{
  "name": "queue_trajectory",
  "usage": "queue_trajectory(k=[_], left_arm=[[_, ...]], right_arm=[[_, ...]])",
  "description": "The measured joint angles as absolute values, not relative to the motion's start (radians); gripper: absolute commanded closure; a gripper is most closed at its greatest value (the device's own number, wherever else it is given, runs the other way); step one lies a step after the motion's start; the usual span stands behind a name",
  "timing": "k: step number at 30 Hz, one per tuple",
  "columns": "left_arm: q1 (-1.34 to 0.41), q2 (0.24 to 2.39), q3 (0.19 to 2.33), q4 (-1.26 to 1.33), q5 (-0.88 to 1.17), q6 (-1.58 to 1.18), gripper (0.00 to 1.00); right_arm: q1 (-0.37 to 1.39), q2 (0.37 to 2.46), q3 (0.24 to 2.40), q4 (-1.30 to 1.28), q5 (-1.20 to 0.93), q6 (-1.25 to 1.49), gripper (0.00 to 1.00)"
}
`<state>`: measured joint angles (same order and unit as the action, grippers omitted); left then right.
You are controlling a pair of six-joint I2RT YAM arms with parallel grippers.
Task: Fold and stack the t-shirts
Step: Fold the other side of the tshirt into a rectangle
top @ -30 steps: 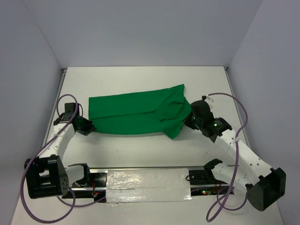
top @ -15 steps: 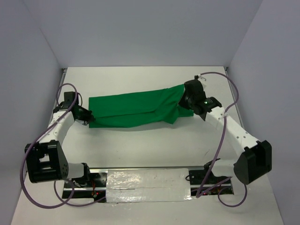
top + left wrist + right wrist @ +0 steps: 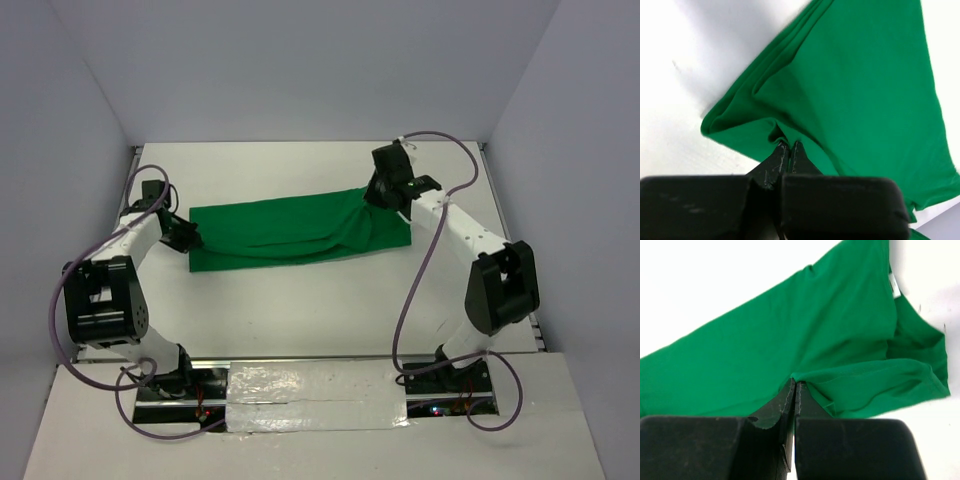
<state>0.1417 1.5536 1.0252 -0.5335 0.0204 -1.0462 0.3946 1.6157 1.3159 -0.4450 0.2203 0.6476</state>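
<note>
One bright green t-shirt (image 3: 290,232) lies folded into a long band across the middle of the white table. My left gripper (image 3: 190,238) is shut on the shirt's left end; the left wrist view shows the cloth (image 3: 850,90) pinched between the closed fingertips. My right gripper (image 3: 372,195) is shut on the shirt's right end near its far corner; in the right wrist view a fold of cloth (image 3: 840,340) is pinched at the tips, with a white label (image 3: 894,286) showing at the neck.
White walls enclose the table on three sides. A metal rail with silver tape (image 3: 315,395) runs along the near edge by the arm bases. Purple cables (image 3: 430,260) loop from both arms.
Both grippers have carried the shirt's ends away from the bases toward the back. The right arm stretched far out, and the right end is still held up over the table.
</note>
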Motion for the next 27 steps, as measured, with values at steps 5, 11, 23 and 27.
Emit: queue_trajectory(k=[5, 11, 23, 27], left_arm=[[0.159, 1.617, 1.058, -0.517, 0.020, -1.046, 1.00], [0.171, 1.708, 1.115, -0.509, 0.021, -1.044, 0.70], [0.187, 1.713, 1.285, -0.543, -0.050, -0.965, 0.01], [0.146, 1.629, 1.313, -0.592, -0.188, -0.916, 0.01]], right_arm=[[0.377, 1.710, 1.393, -0.440, 0.213, 0.644, 1.00], [0.350, 1.842, 1.482, -0.431, 0.180, 0.649, 0.81], [0.283, 1.992, 1.694, -0.478, -0.019, 0.578, 0.26], [0.270, 1.833, 1.483, -0.461, -0.088, 0.577, 0.26]])
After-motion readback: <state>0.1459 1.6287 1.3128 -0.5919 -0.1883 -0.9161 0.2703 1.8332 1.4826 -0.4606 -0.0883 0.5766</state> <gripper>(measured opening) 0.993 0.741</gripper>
